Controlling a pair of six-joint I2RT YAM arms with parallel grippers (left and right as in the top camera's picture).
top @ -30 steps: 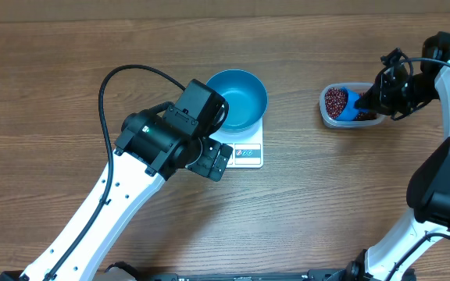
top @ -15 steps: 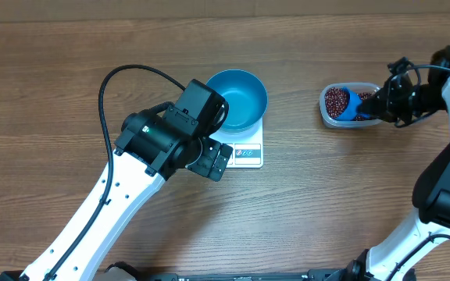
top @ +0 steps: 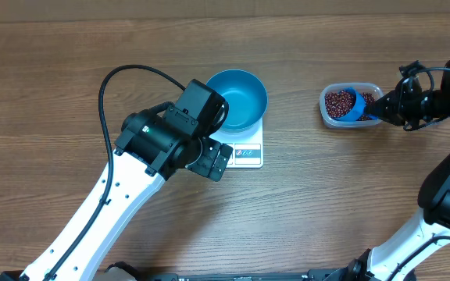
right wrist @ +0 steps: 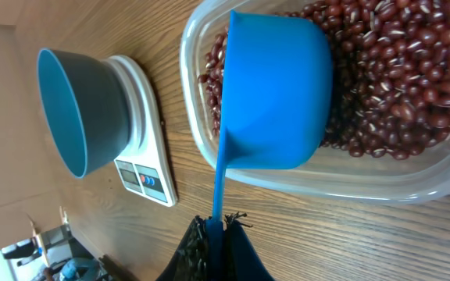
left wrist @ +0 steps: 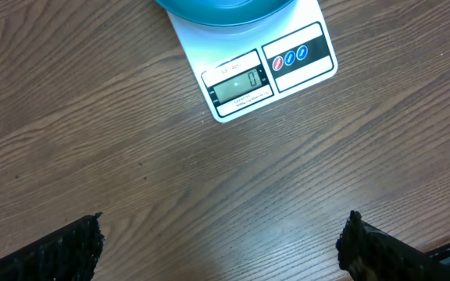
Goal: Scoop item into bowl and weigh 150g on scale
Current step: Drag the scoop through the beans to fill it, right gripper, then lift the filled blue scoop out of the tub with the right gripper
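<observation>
The dark red beans (top: 336,102) (right wrist: 397,78) lie heaped in a clear tub (top: 326,117) (right wrist: 326,179) at the right. My right gripper (top: 387,108) (right wrist: 221,228) is shut on the thin handle of a small blue scoop (top: 358,106) (right wrist: 276,94), whose cup rests among the beans in the tub. The inside of the cup is hidden. The blue bowl (top: 237,99) (right wrist: 80,109) (left wrist: 225,8) stands empty on the white scale (top: 247,154) (left wrist: 264,74) (right wrist: 143,156), whose display reads zero. Open and empty, my left gripper (top: 213,160) (left wrist: 223,242) hovers over bare wood just in front of the scale.
The wooden table (top: 326,203) carries only the scale with the bowl and the bean tub. My left arm (top: 116,203) reaches in from the lower left. The right arm (top: 444,195) rises along the right edge.
My right gripper has drawn back to the right and slightly nearer, pulling the scoop's handle lower across the tub. The left arm, bowl and scale have not moved.
</observation>
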